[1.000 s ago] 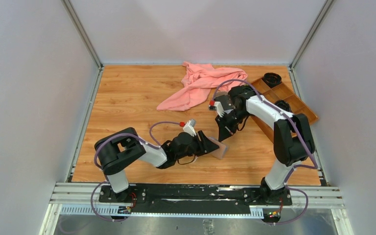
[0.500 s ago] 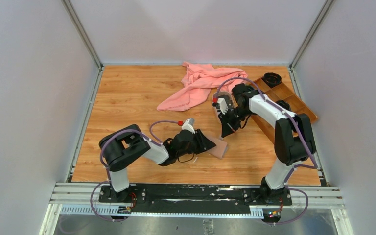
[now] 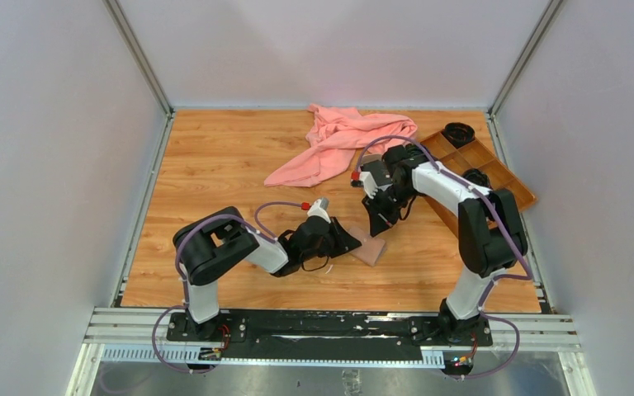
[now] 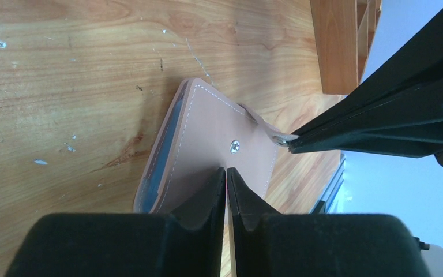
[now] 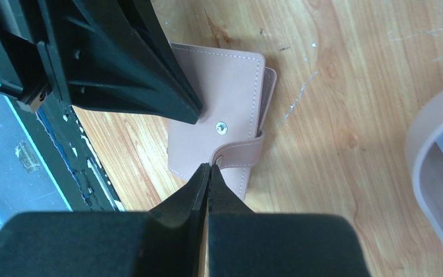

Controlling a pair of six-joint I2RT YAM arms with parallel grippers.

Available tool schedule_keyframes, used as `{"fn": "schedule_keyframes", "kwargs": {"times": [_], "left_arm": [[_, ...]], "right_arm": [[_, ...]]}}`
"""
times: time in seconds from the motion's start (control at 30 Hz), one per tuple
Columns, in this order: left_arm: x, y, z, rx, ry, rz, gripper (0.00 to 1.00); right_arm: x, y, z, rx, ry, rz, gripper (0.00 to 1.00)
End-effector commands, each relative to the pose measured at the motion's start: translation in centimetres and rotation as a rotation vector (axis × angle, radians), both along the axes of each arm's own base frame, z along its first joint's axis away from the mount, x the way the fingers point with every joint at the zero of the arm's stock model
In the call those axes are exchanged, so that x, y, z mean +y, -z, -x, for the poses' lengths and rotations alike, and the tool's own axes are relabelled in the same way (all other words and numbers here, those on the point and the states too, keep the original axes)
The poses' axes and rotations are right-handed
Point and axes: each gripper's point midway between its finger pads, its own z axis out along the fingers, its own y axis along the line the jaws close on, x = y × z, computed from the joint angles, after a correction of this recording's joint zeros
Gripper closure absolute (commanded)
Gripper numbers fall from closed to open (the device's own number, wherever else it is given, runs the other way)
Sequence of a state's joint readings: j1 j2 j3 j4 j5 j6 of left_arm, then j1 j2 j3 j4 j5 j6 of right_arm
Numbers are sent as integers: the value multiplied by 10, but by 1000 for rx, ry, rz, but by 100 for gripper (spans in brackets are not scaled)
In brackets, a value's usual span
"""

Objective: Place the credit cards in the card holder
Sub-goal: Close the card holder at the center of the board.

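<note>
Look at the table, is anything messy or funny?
Yes. A pink cloth lies crumpled in a heap at the back of the table. The card holder has its snap tab undone, with the tab's end at the right tool's tips. The brown tray sits slanted at the right edge.

The card holder [image 4: 219,138] is finished in pinkish tan with pale stitching [image 4: 187,133], a silver snap [image 4: 235,147] and blue-grey sleeves [image 4: 164,151]. The table [image 3: 215,157] is patterned in orange-brown wood grain. The cloth [image 3: 338,140] is coloured salmon pink; the compartment tray [image 3: 508,183] brown.
</note>
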State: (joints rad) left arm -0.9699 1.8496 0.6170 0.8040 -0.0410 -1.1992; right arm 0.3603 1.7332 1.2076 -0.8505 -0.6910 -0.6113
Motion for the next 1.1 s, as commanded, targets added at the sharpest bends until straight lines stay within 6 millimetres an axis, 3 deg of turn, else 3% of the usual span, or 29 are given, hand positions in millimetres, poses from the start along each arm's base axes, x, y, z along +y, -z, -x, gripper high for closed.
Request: {"fn": "schedule_keyframes", "kwargs": {"times": [0.0, 0.67, 1.07], "left_arm": [[9, 26, 3, 19, 15, -94, 90], [9, 27, 6, 14, 36, -99, 91], [9, 29, 6, 18, 38, -99, 92]], "right_arm": [[7, 12, 8, 20, -48, 39, 100], [19, 27, 7, -8, -91, 123, 100], [24, 24, 4, -29, -89, 117, 100]]}}
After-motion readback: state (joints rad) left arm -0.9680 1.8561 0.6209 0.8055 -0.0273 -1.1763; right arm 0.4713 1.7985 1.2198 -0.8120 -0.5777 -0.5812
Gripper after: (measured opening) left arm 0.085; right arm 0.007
